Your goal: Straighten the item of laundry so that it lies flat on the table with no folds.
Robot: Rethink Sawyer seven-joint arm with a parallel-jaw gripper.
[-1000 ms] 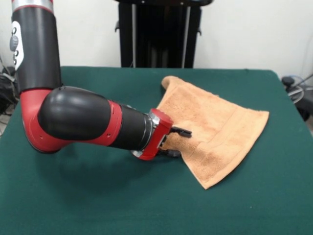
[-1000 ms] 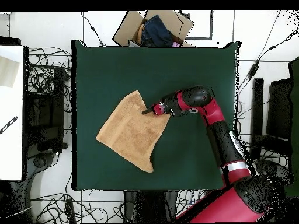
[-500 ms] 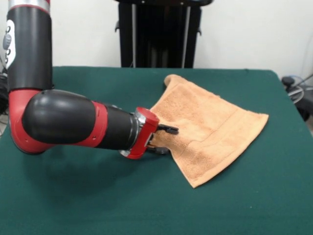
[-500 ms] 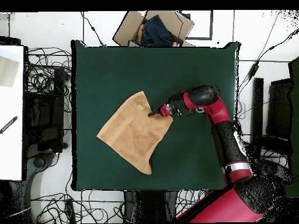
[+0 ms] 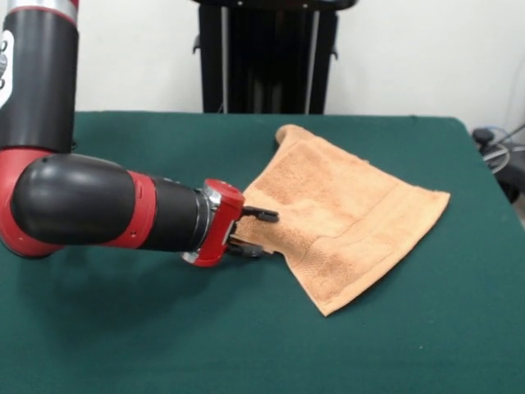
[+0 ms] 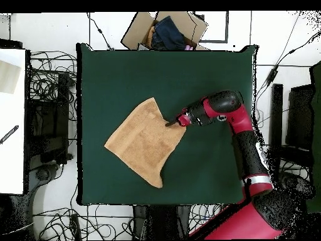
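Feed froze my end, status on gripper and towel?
Gripper at towel corner, grip state unclear. Towel spread on table, one far corner curled. Nothing in the way.

You see peach-orange terry towel (image 5: 344, 222), woven band stripe same colour near one edge. Table (image 5: 123, 328) dark green felt. Arm (image 5: 90, 209) red and black; gripper (image 5: 256, 232) black on red wrist.
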